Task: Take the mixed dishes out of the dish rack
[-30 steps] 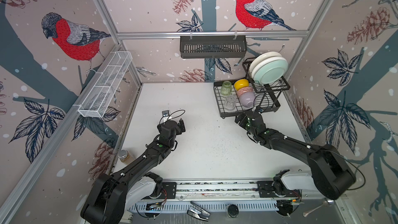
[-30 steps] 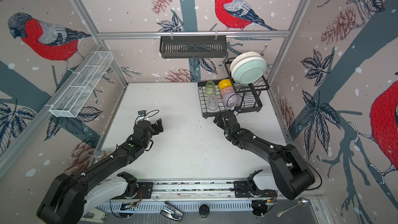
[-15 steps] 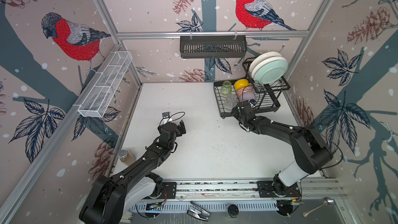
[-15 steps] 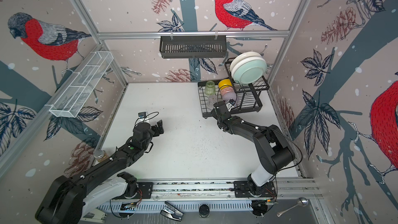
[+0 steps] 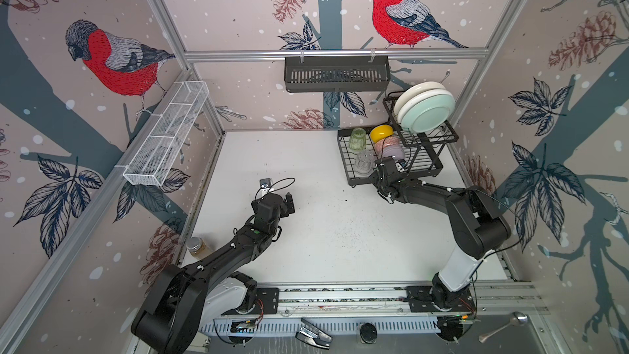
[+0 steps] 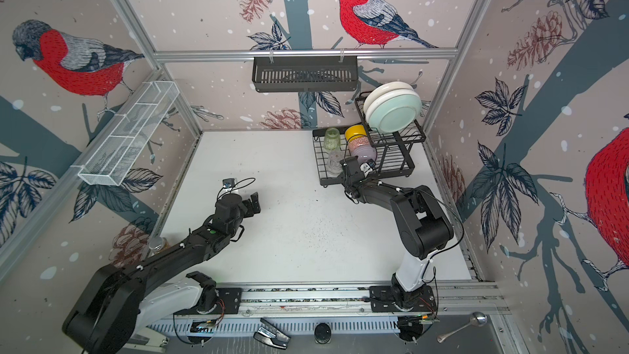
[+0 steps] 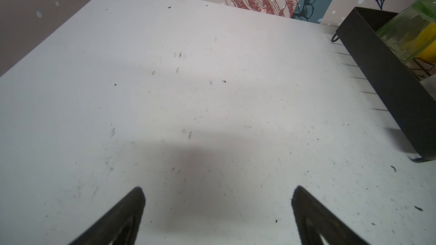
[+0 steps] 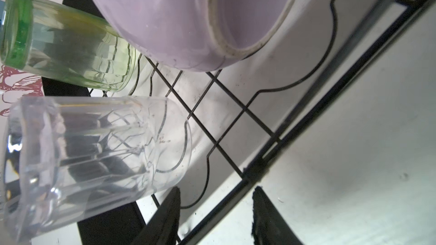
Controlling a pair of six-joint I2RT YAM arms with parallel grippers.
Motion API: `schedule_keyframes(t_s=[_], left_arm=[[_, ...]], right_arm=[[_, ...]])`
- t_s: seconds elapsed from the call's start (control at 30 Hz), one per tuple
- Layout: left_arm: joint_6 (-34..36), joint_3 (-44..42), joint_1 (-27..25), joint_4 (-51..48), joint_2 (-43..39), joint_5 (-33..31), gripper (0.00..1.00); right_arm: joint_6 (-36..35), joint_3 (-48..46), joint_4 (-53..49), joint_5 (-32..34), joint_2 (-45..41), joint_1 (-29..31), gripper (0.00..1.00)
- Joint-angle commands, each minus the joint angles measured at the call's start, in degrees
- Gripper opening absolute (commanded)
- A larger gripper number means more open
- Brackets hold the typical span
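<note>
White table [image 5: 323, 233]: bears everything listed. Black wire dish rack [image 5: 343, 154]: far right corner of the table, fully loaded. Cream plates [image 5: 413, 93] and mint plate [image 5: 427, 114]: on edge in the raised basket. Yellow bowl [image 5: 381, 132], pink-patterned bowl [image 5: 384, 146], lilac bowl [image 5: 396, 155]: in a row on the flat tray, touching. Green tumbler [image 5: 357, 139], clear tumbler [image 5: 363, 163]: mouth down on the tray, beside the bowls. Right gripper [image 8: 217, 188]: at the tray's front rim beside the clear tumbler, jaws partly apart, gripping nothing. Left gripper [image 7: 218, 187]: over bare table, jaws spread wide, empty.
</note>
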Motion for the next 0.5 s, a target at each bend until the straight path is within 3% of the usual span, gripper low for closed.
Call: schedule_keyframes(t_s=[0.0, 0.2, 0.47], left_arm=[[0.0, 0.6, -0.1, 1.4, 0.6, -0.4, 0.97], [-0.1, 0.1, -0.1, 2.2, 0.6, -0.5, 0.97], [-0.3, 0.1, -0.1, 2.4, 1.2, -0.6, 0.97]], right_arm=[[0.6, 0.4, -7.8, 0.2, 0.9, 0.2, 0.46], [3.7, -1.9, -10.6, 0.0, 1.0, -0.7, 0.30], [6.3, -4.5, -13.8, -0.6, 1.2, 0.0, 0.21]])
